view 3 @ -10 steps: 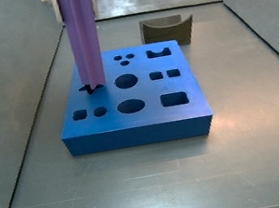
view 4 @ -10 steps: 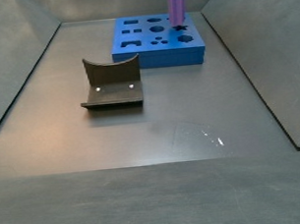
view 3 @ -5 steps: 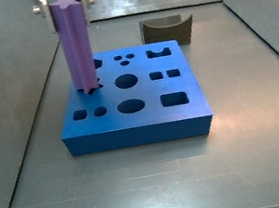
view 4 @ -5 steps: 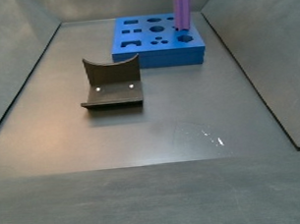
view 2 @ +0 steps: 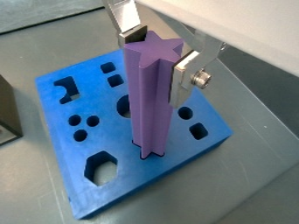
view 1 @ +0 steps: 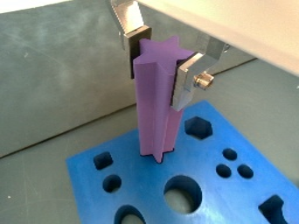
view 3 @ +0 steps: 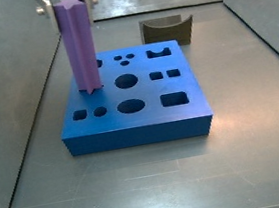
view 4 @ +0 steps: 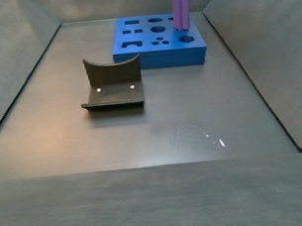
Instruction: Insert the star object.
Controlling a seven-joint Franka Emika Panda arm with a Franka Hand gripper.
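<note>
The star object (view 3: pixel 80 45) is a long purple ridged bar. It stands nearly upright with its lower end on the blue block (view 3: pixel 138 116), near the block's left edge in that side view. The hole under its foot is hidden. My gripper (view 1: pixel 159 72) is shut on the bar's top, one silver finger on each side, and it also shows in the other wrist view (view 2: pixel 158 63). In a side view only its finger tips (view 3: pixel 43 1) show beside the bar's top. In the other side view the bar (view 4: pixel 180 5) rises out of frame and hides the gripper.
The blue block (view 2: pixel 152 179) has several shaped holes: round, square, hexagonal and notched. A small dark olive piece with a curved notch (view 4: pixel 112 84) stands on the floor apart from the block (view 4: pixel 162 56), and shows behind it in a side view (view 3: pixel 166 30). Grey walls enclose the floor.
The bar has sunk a little with the gripper. The dark hole that showed at its foot a second ago is now covered by its lower end.
</note>
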